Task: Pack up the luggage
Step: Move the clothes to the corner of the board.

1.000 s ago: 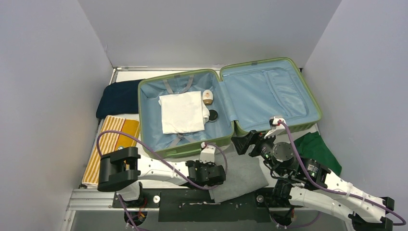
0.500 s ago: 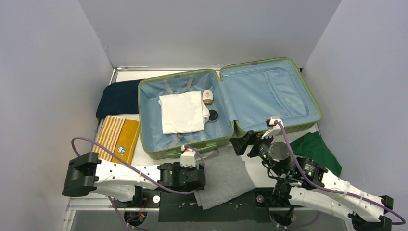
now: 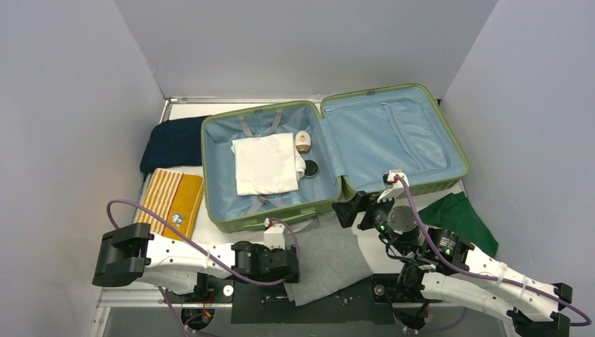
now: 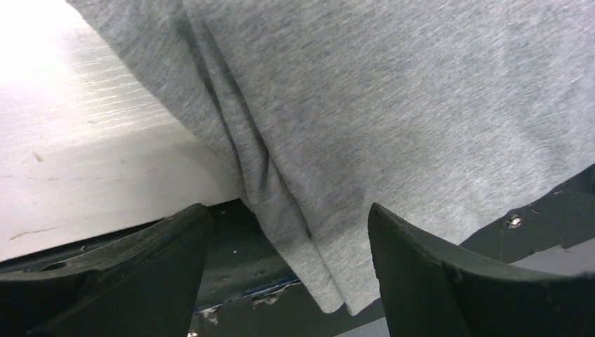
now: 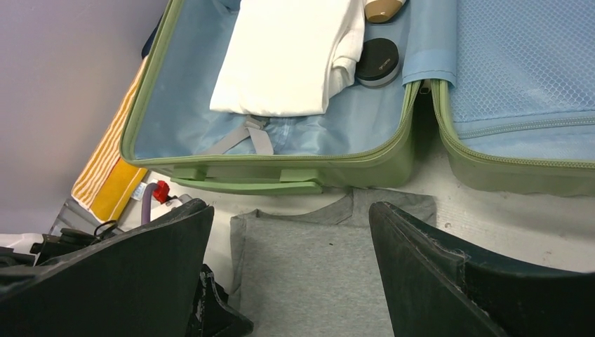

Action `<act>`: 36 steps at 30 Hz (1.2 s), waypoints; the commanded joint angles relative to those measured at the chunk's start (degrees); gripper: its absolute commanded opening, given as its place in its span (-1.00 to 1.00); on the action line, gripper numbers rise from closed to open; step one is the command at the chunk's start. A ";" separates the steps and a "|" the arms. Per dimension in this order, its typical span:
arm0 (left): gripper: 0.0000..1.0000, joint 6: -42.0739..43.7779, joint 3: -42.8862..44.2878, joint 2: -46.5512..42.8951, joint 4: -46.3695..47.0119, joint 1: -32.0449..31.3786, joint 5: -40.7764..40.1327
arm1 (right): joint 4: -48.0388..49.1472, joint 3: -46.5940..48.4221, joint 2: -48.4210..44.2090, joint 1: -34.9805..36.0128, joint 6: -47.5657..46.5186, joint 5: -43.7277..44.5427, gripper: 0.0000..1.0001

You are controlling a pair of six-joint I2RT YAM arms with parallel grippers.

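With left gripper [image 4: 288, 210] and right gripper [image 5: 289, 207] both jaws-apart, we should pinch the overhanging corner of the grey knit garment [image 3: 337, 256] deeply before lifting it into the open light-green hard-shell suitcase [image 5: 365, 168].

One open suitcase [image 3: 393, 140] lies on the desk. Inside its left half are three things: one folded white garment [image 3: 264, 164], one round black tin [image 3: 310, 168] and one small beige item [image 3: 302, 142]. Four cloth pieces lie outside it: one navy bundle [image 3: 172, 142] at the far left, one yellow striped towel [image 3: 168, 200] at the left, one grey shirt [image 3: 333, 256] near the middle and one green cloth [image 3: 459, 217] at the right. That makes five cloth pieces in all. There are two grippers, the left gripper [image 4: 288, 217] and the right gripper [image 5: 289, 210].
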 commanded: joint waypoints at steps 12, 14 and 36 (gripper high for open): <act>0.14 3.84 -4.77 11.41 13.28 5.08 4.99 | 0.40 0.26 -0.55 0.15 0.00 0.09 0.68; -0.16 4.00 -5.45 12.34 13.89 5.28 5.04 | 0.07 0.05 -0.93 0.17 0.30 0.42 0.68; -1.00 -1.18 -3.40 -10.20 -13.37 1.60 -6.03 | -1.39 -0.56 0.82 0.15 1.18 0.51 0.68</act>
